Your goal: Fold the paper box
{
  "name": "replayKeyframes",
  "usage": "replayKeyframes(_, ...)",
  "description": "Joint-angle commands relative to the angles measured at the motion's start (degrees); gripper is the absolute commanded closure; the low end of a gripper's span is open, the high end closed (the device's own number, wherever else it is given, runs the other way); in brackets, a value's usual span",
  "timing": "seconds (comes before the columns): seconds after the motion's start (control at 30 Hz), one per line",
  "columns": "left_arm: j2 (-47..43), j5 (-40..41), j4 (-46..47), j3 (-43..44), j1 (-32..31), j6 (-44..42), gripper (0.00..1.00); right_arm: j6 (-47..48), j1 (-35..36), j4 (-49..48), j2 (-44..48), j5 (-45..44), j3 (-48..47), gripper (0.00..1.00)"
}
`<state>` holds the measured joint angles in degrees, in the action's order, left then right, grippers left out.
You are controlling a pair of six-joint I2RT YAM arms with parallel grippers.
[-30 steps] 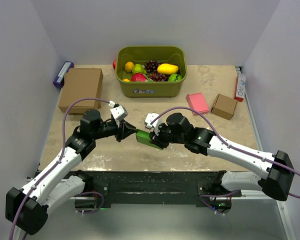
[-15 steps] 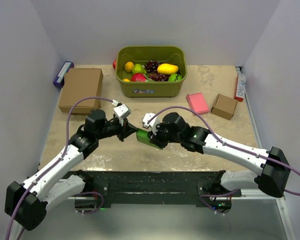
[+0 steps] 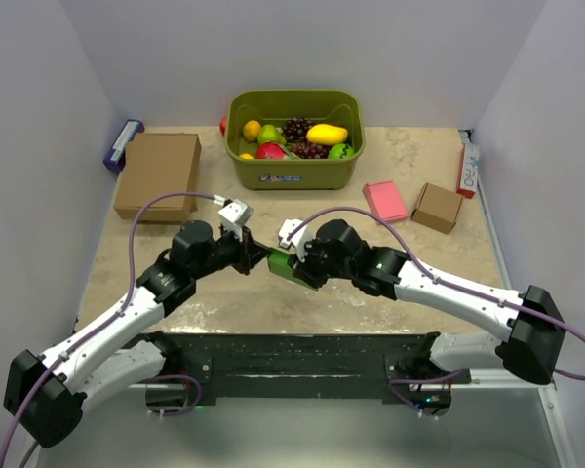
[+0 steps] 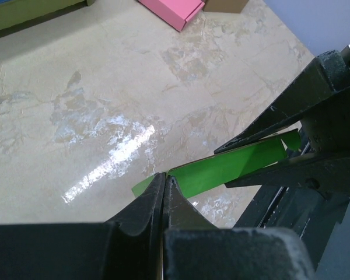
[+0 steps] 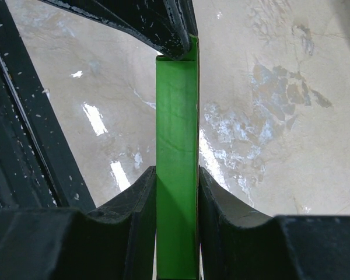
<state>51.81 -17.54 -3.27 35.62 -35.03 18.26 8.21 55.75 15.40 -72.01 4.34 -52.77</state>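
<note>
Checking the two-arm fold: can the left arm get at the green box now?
Probably yes: the left pincer is shut at one end of the green box, seemingly pinching a flap. The right pincer grips the other end, out of its way.

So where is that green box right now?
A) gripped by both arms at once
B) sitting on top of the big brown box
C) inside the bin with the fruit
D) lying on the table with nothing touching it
A: the right jaws clamp the box by its sides, while the left jaws are shut on its far edge.
</note>
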Motion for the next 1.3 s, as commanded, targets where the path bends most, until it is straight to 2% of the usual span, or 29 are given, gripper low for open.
replayKeyframes(0.0,-2.3,1.9,7.9,-2.7,-3.3,6.5,1.0,-1.0,0.0,-3.1,-0.9,-1.9,-2.1,0.76)
replayKeyframes(0.13,-2.9,5.6,9.0,-4.8,-5.1,7.1,1.0,-1.4,-0.1,-3.3,-0.9,-1.9,-1.9,0.76)
replayKeyframes(0.77,-5.5,13.3,19.5,-17.4,-10.8,9.4,1.0,-3.3,-0.1,-8.5,-2.2,-1.3,1.8,0.77)
replayKeyframes(1.27,-5.6,18.8,25.6,-24.2,-13.6,8.2,1.0,-4.6,0.0,-22.7,-5.8,-2.8,9.9,0.77)
